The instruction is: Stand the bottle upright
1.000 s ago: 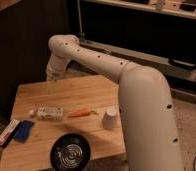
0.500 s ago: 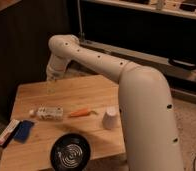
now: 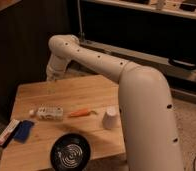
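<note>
A small orange carrot (image 3: 80, 113) lies about in the middle of the light wooden table (image 3: 86, 90). Just left of the carrot, the small whitish plastic bottle (image 3: 50, 112) lies on its side, with its round white cap (image 3: 32, 113) pointing away from the carrot. Beyond the carrot and more to the left, the gripper (image 3: 52, 76) of the white arm hangs above the table, fingers spread, holding nothing. Right of the carrot stands a white paper cup (image 3: 110, 118), and in front of the carrot a round black bowl (image 3: 69, 152)
</note>
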You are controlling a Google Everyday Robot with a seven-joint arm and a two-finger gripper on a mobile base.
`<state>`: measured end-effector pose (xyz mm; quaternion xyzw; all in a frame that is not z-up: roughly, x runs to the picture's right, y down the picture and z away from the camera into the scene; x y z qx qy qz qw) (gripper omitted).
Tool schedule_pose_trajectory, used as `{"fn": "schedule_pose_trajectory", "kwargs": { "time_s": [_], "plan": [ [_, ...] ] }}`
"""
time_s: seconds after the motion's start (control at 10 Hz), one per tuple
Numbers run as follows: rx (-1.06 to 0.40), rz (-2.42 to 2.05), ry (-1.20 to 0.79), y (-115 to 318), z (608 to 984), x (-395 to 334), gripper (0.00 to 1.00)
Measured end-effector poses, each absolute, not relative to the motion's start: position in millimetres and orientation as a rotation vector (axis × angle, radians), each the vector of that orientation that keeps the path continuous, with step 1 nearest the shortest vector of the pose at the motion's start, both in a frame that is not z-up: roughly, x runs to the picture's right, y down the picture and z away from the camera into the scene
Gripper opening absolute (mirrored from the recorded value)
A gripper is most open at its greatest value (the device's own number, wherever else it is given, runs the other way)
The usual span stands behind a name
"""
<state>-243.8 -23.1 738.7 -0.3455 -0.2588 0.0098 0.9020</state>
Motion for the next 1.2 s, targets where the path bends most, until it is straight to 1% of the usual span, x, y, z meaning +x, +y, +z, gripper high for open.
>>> {"fn": "schedule_pose_trajectory", "kwargs": {
  "time_s": [0.4,0.6,0.7,0.9,1.1,1.2],
  "plan": [
    [-0.715,0.021,-0.534,-23,739,-244,0.55],
    [-0.705,0.046,-0.465,-26,743,-243,0.55],
    [-0.702,0.046,-0.394,-26,746,-249,0.55],
    [-0.684,0.023,-0.246,-14,755,-261,0.55],
    [-0.659,0.044,-0.207,6,753,-258,0.55],
    [-0.637,0.061,-0.222,19,749,-260,0.55]
  ]
}}
